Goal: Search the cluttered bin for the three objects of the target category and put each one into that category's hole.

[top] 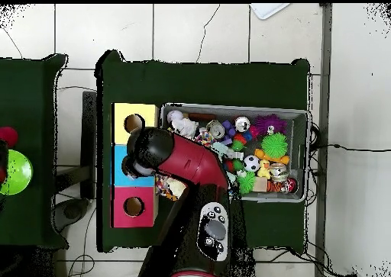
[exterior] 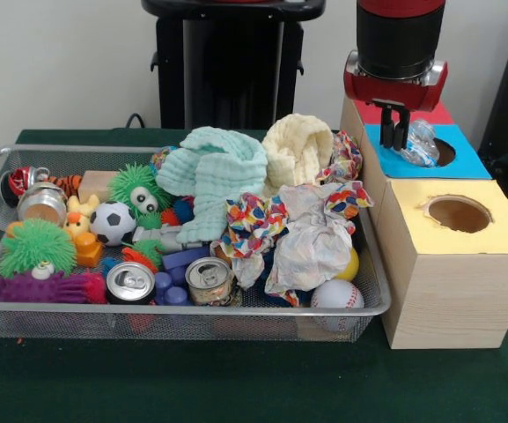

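From the front, the hand (exterior: 401, 129) hangs right over the blue box (exterior: 430, 159), fingers clenched beside a crumpled clear plastic bottle (exterior: 421, 143) sitting just at the edge of that box's hole (exterior: 445, 152). The yellow box (exterior: 452, 256) stands nearer, the red box (exterior: 399, 113) behind. The mesh bin (exterior: 170, 313) on the green counter (exterior: 236, 383) is stuffed: cans, balls, cloths, fuzzy toys.

From overhead, the arm (top: 187, 163) covers the blue box (top: 130, 181), so hand and bottle are hidden. The bin (top: 305, 156) sits beside the boxes.
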Robot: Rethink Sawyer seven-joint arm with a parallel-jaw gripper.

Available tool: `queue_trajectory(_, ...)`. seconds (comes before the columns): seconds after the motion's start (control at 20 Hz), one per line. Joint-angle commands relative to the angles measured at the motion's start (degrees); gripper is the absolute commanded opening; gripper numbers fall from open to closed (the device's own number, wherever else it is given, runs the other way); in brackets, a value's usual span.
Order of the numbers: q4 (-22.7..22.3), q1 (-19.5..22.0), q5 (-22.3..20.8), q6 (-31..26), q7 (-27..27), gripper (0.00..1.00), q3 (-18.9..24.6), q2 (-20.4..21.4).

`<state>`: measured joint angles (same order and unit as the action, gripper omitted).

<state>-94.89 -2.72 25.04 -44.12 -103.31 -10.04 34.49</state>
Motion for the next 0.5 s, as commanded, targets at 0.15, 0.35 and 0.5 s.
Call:
queue_trajectory(0.15,-6.2,1.7,-0.4,-3.0,-7.6,0.0,4.4,-0.1)
queue_trajectory(0.35,-7.1,1.7,-0.4,-3.8,-7.4,0.0,4.3,1.1)
queue_trajectory(0.5,-7.2,1.8,-0.6,-4.4,-6.7,0.0,4.7,1.6)
